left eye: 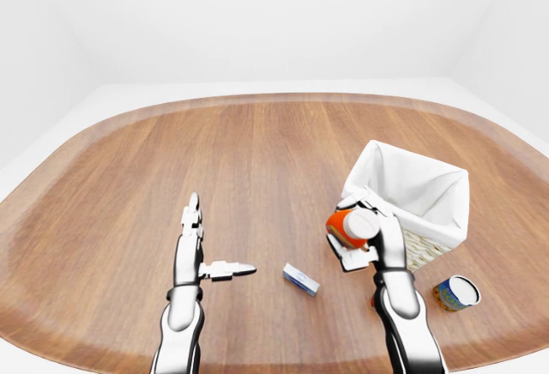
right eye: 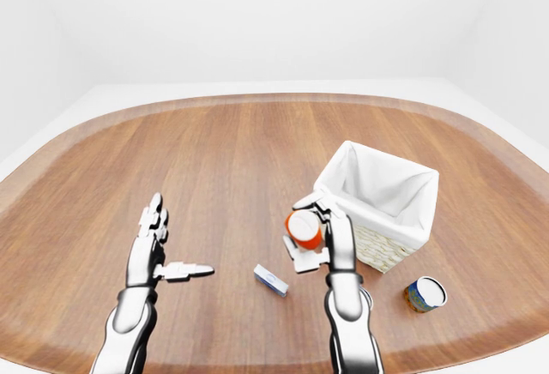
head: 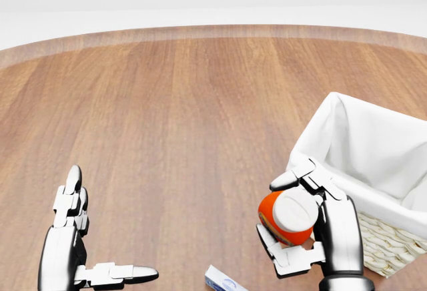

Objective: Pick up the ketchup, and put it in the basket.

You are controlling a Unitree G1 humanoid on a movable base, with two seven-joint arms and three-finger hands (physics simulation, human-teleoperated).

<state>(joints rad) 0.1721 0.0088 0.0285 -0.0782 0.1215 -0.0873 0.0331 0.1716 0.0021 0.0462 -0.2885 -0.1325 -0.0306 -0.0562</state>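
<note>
Wood surface: counter (left eye: 257, 159), brown plank grain, rounded oval outline with a paler rim, set against plain white surroundings.
Ketchup (head: 288, 217): orange-red rounded bottle with a flat white circular cap facing the camera; lower right of the head view, held above the counter, just left of the basket and outside it.
Basket (left eye: 450, 220): woven pale wicker, boxy, lined with white cloth folded over the rim; its right part is cut off in the head view.
Right hand (head: 319, 224): glossy white and black segments; fingers (head: 293, 179) wrap over the top of the bottle, thumb beneath it, closed round it.
Left hand (head: 73, 237): holds nothing; fingers straight and pressed together pointing to the top of the frame, thumb stuck out to the right, spread wide.
Small box (left eye: 301, 280): white and blue, flat on the counter between the hands; print unreadable.
Can (left eye: 456, 292): blue and yellow, standing upright, white top showing, lower right of the left-eye view; label unreadable.
</note>
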